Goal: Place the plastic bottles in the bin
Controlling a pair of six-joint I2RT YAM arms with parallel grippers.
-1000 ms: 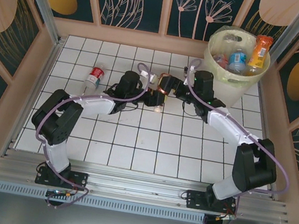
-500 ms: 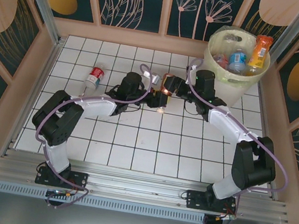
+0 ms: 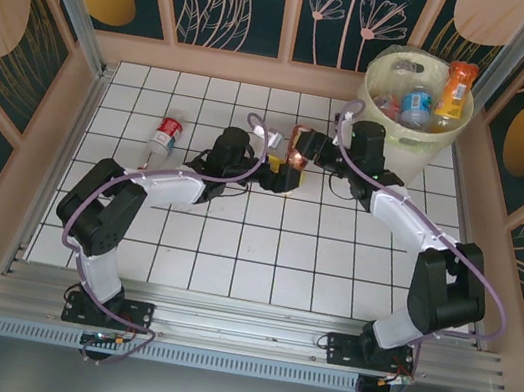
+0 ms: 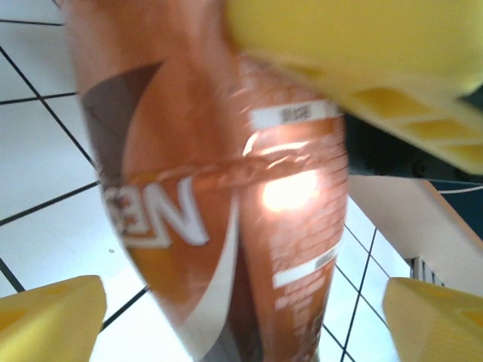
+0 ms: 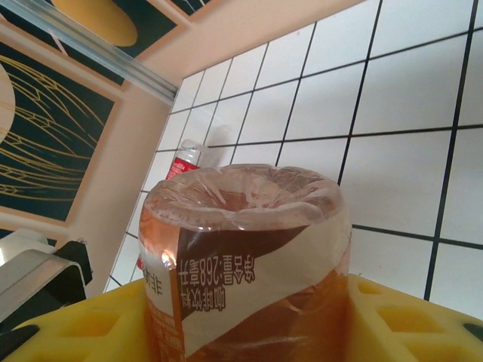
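The amber bottle (image 5: 241, 249) is pinched by the right gripper (image 3: 309, 148). One yellow finger (image 5: 407, 317) presses on each side of its brown-and-white label, and its dimpled base points out past the fingertips. The right wrist view shows small printed characters on that label. The left wrist view shows another face of the same bottle, with large white letters on orange. One of the right gripper's yellow fingers lies across its upper part there.

The left gripper (image 4: 241, 320) has its own fingertips (image 4: 49, 317) spread wide, one to either side of the bottle. White tile shows in both gaps, so they do not touch it. From above, the two grippers face each other tip to tip over the tiled table (image 3: 232, 252), with the bottle between them.

Well beyond the right fingertips, a clear bottle with a red label (image 5: 183, 160) lies on its side on the tiles. The top view places it behind the left gripper's fingers, off beside that arm.

The bin (image 3: 432, 143) stands behind the right fingers, near the wrist. A blue-labelled bottle (image 3: 417, 104) and an orange bottle (image 3: 456, 86) are inside it.
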